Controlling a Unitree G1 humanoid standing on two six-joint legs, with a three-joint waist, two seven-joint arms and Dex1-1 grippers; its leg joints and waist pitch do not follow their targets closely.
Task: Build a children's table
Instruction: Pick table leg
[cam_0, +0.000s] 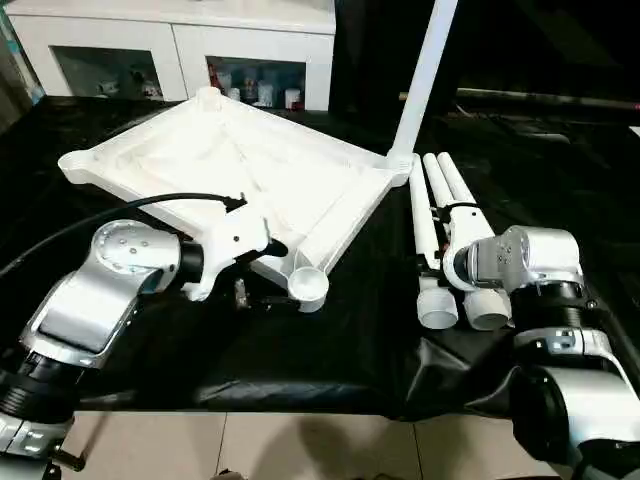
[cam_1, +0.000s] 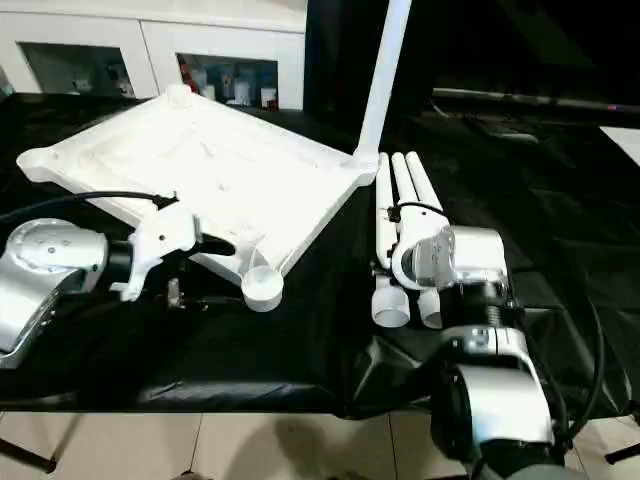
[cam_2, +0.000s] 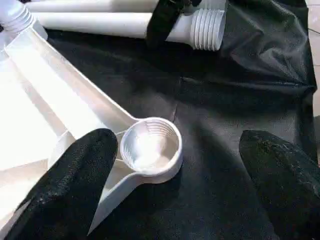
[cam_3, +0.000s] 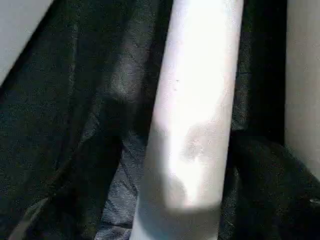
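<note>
The white tabletop (cam_0: 230, 160) lies underside up on the black cloth. One white leg (cam_0: 425, 70) stands upright in its far right corner socket. Three more legs (cam_0: 430, 200) lie side by side to the right of the tabletop. My left gripper (cam_2: 177, 139) is open at the near corner, its black fingers (cam_2: 75, 180) on either side of the empty round socket (cam_2: 150, 145) without touching it. My right gripper (cam_0: 452, 225) hangs low over the lying legs, and one leg (cam_3: 195, 115) runs straight ahead of it, very close.
A white glass-doored cabinet (cam_0: 170, 45) stands behind the table. The black cloth (cam_0: 330, 350) wrinkles near the front edge, with pale floor tiles (cam_0: 300, 440) below. A black cable (cam_0: 150, 205) loops over my left forearm.
</note>
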